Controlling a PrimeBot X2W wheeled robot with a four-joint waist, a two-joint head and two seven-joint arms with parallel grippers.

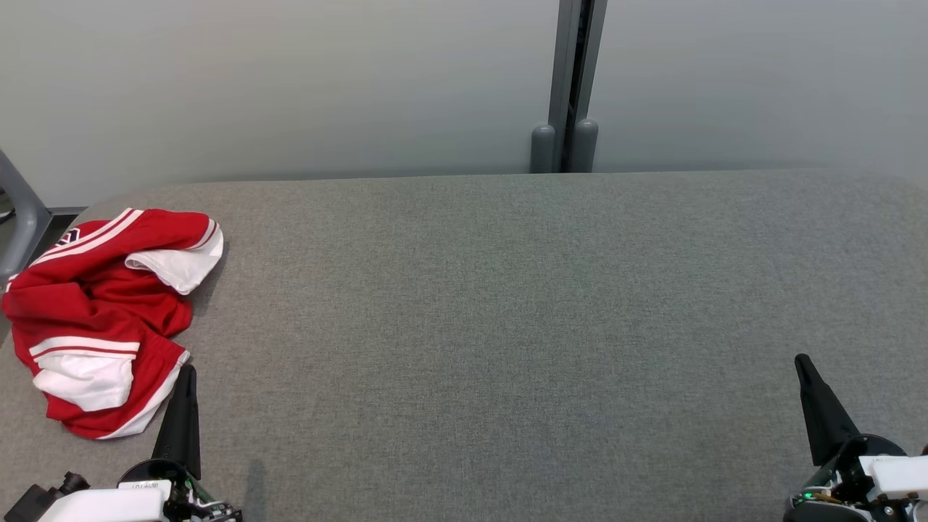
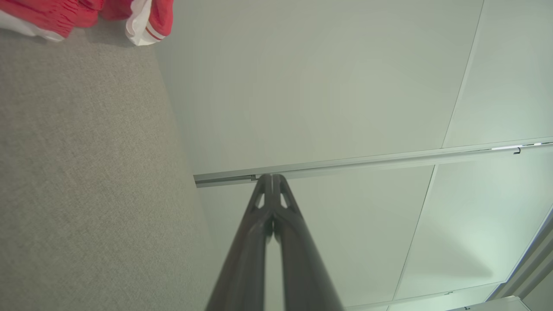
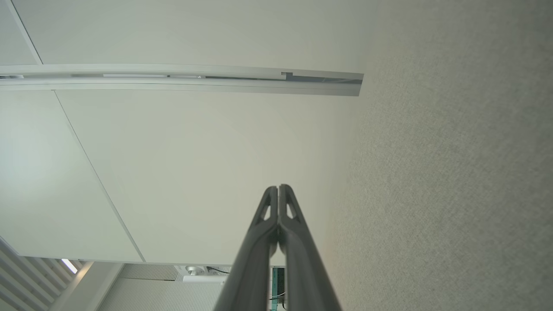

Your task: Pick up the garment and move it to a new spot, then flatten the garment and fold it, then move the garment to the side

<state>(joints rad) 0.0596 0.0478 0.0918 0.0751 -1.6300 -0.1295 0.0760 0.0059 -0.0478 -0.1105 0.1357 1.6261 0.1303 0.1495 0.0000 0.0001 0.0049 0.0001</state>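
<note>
Overhead, garment (image 1: 101, 319) beside left claw (image 1: 188, 371)

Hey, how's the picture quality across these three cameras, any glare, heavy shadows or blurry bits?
Head view: soft, even light, garment sharp, only a faint shadow on the table beside the left pincer. Left wrist view: the fingers go soft near the lens. Right wrist view: wall brighter at the left, rail slightly bowed by the wide angle, no harsh glare.
</note>
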